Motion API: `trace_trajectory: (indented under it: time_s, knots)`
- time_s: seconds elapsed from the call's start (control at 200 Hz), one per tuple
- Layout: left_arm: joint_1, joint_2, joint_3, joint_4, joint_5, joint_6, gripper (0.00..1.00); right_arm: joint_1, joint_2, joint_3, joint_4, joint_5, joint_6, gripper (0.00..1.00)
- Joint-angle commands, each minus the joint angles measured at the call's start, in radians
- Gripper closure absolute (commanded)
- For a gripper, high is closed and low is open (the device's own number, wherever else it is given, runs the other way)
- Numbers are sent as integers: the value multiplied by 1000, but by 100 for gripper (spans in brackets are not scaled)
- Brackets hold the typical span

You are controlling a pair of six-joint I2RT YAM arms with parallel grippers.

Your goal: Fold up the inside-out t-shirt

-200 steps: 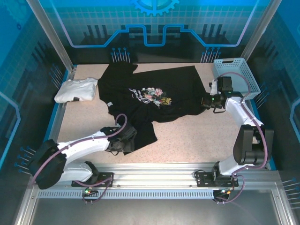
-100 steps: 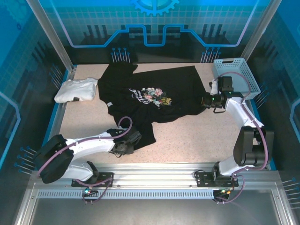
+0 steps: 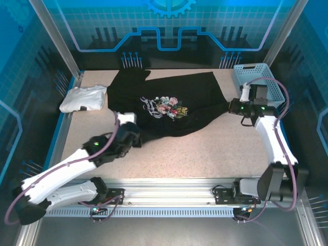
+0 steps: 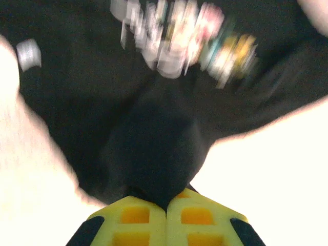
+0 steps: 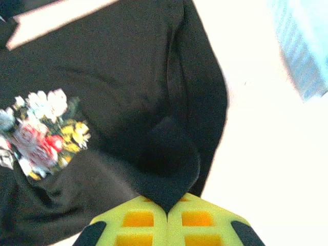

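1. In the top view, the inside-out t-shirt (image 3: 174, 97) lay spread across the upper centre of the worktop (image 3: 215, 148); its floral print (image 3: 166, 106) with white script faced up near mid-frame.
2. The left claw (image 3: 135, 136) sat at the shirt's lower-left edge, left of centre.
3. In the left wrist view, the left claw (image 4: 166, 202) was clamped on a bunched fold of the inside-out t-shirt (image 4: 154, 148); its yellow fingers (image 4: 133, 218) met at the bottom of the frame; the floral print (image 4: 189, 41) appeared blurred along the top.
4. The right claw (image 3: 231, 107) sat at the shirt's right corner, right of centre, near the light blue basket (image 3: 252, 67) in the upper right.
5. In the right wrist view, the right claw (image 5: 167, 205) pinched a raised peak of the inside-out t-shirt (image 5: 128, 77) between its closed fingers (image 5: 200, 220); the floral print (image 5: 46, 128) lay at the left edge; the basket (image 5: 302, 46) showed blurred in the upper right corner.
6. The shirt's lower edge ran from one claw up to the other.
7. A white folded garment (image 3: 82, 98) lay at the left of the worktop, just beside the shirt's left side.
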Motion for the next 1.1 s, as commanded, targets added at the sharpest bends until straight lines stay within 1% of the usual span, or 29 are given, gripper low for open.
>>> trace_trajectory:
  time_s: [0.0, 0.09, 0.245, 0.275, 0.335, 0.4, 0.43, 0.48, 0.52, 0.555, 0.58, 0.615, 0.66, 0.685, 0.71, 0.805, 0.88, 0.995, 1.095]
  knots:
    - [5, -74, 178, 53, -208, 294, 100, -20, -140, 113, -28, 8, 16, 100]
    - [5, -95, 352, 87, -205, 451, 100, -27, -226, 229, -103, 40, 18, 100]
    - [3, -99, 637, 119, -151, 596, 100, -30, -346, 454, -210, 69, 9, 100]
    - [3, -95, 677, 130, -137, 622, 100, -30, -357, 505, -236, 73, 4, 100]
    - [2, -81, 741, 174, -144, 685, 100, -30, -369, 608, -287, 82, -8, 100]
    - [2, -52, 778, 244, -188, 778, 100, -30, -370, 692, -321, 90, -24, 100]
    - [3, -31, 781, 291, -229, 834, 100, -30, -368, 721, -329, 95, -27, 100]
    - [6, 9, 781, 379, -303, 928, 100, -30, -359, 743, -325, 97, -31, 100]
    - [26, 43, 785, 422, -331, 968, 100, -29, -344, 747, -314, 94, -36, 100]
    - [79, 73, 801, 400, -308, 931, 100, -31, -325, 742, -303, 94, -40, 100]
    - [143, 99, 827, 334, -266, 863, 100, -31, -307, 738, -295, 95, -46, 100]
    - [277, 148, 883, 210, -166, 739, 100, -30, -278, 730, -282, 101, -54, 100]
    - [462, 218, 935, 86, 10, 591, 100, -30, -237, 712, -254, 110, -66, 100]
    - [533, 259, 949, 56, 83, 547, 100, -30, -212, 705, -238, 112, -72, 100]
    - [575, 300, 953, 51, 122, 531, 100, -30, -187, 695, -219, 112, -76, 100]
    - [625, 436, 980, 86, 172, 536, 100, -29, -76, 679, -127, 97, -98, 100]
    - [653, 543, 1054, 115, 211, 538, 100, -28, 16, 687, -57, 81, -105, 100]
    - [679, 725, 1259, 97, 241, 556, 100, -24, 161, 751, 2, 57, -99, 100]
    - [679, 853, 1466, 30, 255, 574, 100, -21, 247, 829, -11, 40, -108, 100]
